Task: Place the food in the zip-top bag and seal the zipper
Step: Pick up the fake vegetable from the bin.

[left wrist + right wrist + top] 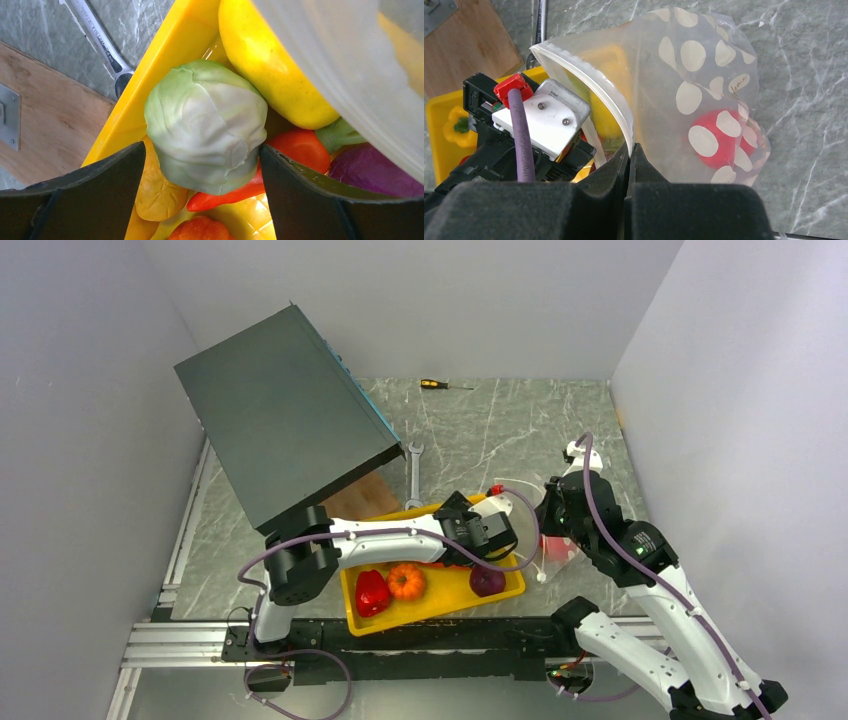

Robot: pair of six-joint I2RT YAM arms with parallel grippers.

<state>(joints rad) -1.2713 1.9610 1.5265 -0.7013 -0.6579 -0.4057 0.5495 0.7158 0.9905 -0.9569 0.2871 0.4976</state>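
Grey marble tabletop (500,430). Your left end effector (200,165) brackets the pale green toy cabbage (207,125), jaws wide; close, lift toward 3 o'clock, where the right end effector (630,150) pinches the clear dotted bag (704,90) open.

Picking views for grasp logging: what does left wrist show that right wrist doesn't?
Left wrist only: the pale green toy cabbage between the left end effector's open fingers, plus a purple toy vegetable.
Right wrist only: the right end effector pinching the clear dotted plastic bag's white zipper strip, and a red toy piece inside.
Both: the yellow plastic tray, the bag.
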